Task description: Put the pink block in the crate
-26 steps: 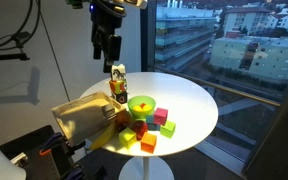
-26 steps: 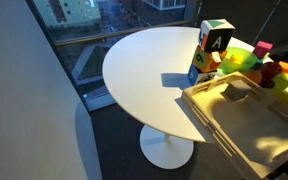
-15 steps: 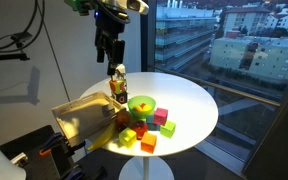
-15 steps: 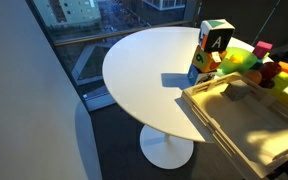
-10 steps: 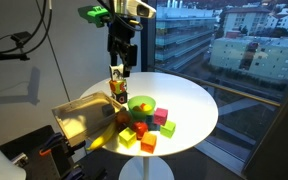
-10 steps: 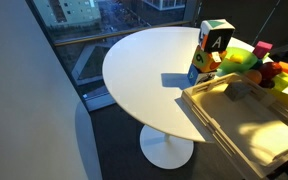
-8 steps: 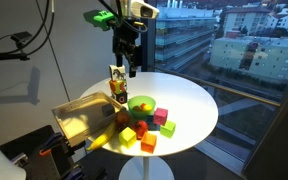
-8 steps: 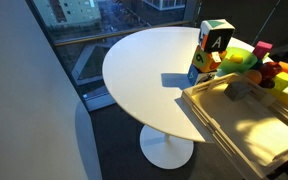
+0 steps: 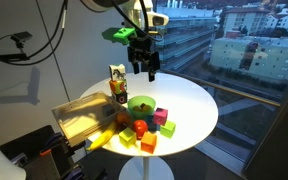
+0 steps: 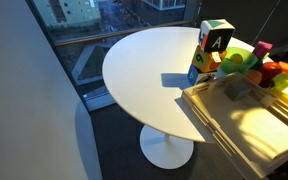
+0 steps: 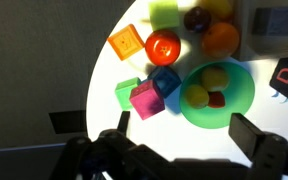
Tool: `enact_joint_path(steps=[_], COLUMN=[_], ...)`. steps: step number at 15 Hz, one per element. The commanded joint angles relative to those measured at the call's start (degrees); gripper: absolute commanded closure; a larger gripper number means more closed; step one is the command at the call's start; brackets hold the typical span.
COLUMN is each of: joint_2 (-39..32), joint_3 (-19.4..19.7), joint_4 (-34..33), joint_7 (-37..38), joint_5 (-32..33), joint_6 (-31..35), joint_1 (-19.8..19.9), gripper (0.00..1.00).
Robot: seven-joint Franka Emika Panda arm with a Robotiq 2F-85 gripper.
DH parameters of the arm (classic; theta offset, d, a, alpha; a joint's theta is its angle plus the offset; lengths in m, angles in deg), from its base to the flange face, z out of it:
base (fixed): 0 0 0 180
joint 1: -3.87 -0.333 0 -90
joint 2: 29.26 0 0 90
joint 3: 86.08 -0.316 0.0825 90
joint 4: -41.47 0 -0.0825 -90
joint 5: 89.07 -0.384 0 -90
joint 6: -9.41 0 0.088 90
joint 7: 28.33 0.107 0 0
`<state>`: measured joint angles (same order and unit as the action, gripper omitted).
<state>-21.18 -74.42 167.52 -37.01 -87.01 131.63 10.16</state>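
The pink block (image 11: 145, 99) lies on the white round table between a green cube (image 11: 127, 93) and a blue cube (image 11: 166, 82). It also shows at the table's right front in an exterior view (image 9: 169, 128). My gripper (image 11: 187, 128) is open and empty. It hangs in the air (image 9: 144, 68) above the lime-green bowl (image 9: 141, 104), with the pink block below and beside its left finger in the wrist view. The tan crate (image 9: 79, 118) sits at the table's left edge, apart from the gripper, and fills the right of an exterior view (image 10: 199, 105).
The green bowl (image 11: 219, 92) holds toy fruit. An orange cube (image 11: 126, 42) and a red ball (image 11: 162, 46) lie near it. A stack of letter blocks (image 9: 117, 80) stands between the bowl and the crate and also shows in an exterior view (image 10: 212, 45). The table edge is close by.
My gripper has moved right from above the letter-block stack to above the bowl, and has come lower. It stays open. The blocks and crate have not moved.
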Motion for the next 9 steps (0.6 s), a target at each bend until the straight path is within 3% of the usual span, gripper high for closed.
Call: enact_joint_path(steps=[1, 9], joint_2=[-4.4, -14.7], joint_3=[-1.4, -1.9], joint_4=[-2.5, -8.3], joint_7=[0.9, -3.0], joint_5=[3.7, 9.7], joint_6=[3.2, 5.3], joint_1=[0.9, 1.0], gripper=[0.00, 0.00])
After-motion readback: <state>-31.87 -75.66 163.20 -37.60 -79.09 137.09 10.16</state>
